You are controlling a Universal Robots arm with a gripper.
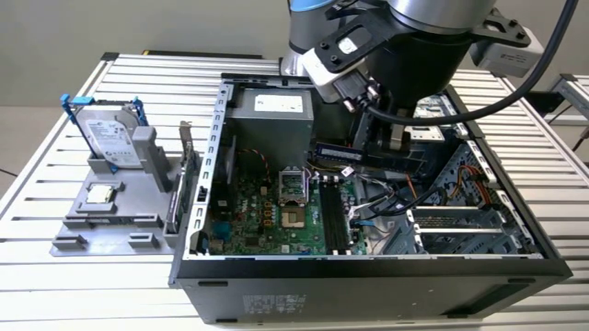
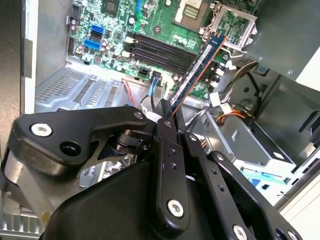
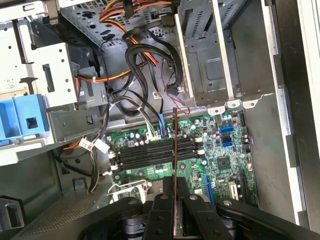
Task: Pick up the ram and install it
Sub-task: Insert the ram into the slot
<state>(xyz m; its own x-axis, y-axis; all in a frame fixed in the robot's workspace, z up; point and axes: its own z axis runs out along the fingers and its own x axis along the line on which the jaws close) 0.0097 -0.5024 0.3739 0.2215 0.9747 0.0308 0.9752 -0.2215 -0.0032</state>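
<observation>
While its fingers (image 2: 167, 145) are clamped near the middle of the ram (image 2: 200, 65), the arm's gripper (image 2: 174, 118) hangs inside the open computer case (image 1: 368, 276), the stick clear of the motherboard (image 2: 150, 22) and touching nothing else. Pick-up looks done; the step in hand is the carry to the board, with installation not yet begun, as the four black memory slots (image 2: 160, 50) appear empty. Seen in the exterior view, the ram sits high above the board, toward the power supply box (image 1: 267, 134) end of the case, and lies roughly crosswise to the slots, well apart from them. Seating it, on this evidence, calls for turning the stick in line with one slot, bringing its contact edge squarely over the opening, and pressing straight down without snagging the loose cables (image 3: 132, 56) near the slots. The second wrist view gives the plainest look at the grasp: the dark fingers pinch the flat faces, and the stick juts out toward the processor socket (image 2: 192, 12). In the first wrist view the ram is edge-on, a thin line crossing over the slots, which fixes its sideways position but not its height. The exterior view adds the surroundings: a silver hard drive (image 1: 109, 138) standing in a grey holder (image 1: 101, 221) on the slatted table (image 1: 55, 303), outside the case.
</observation>
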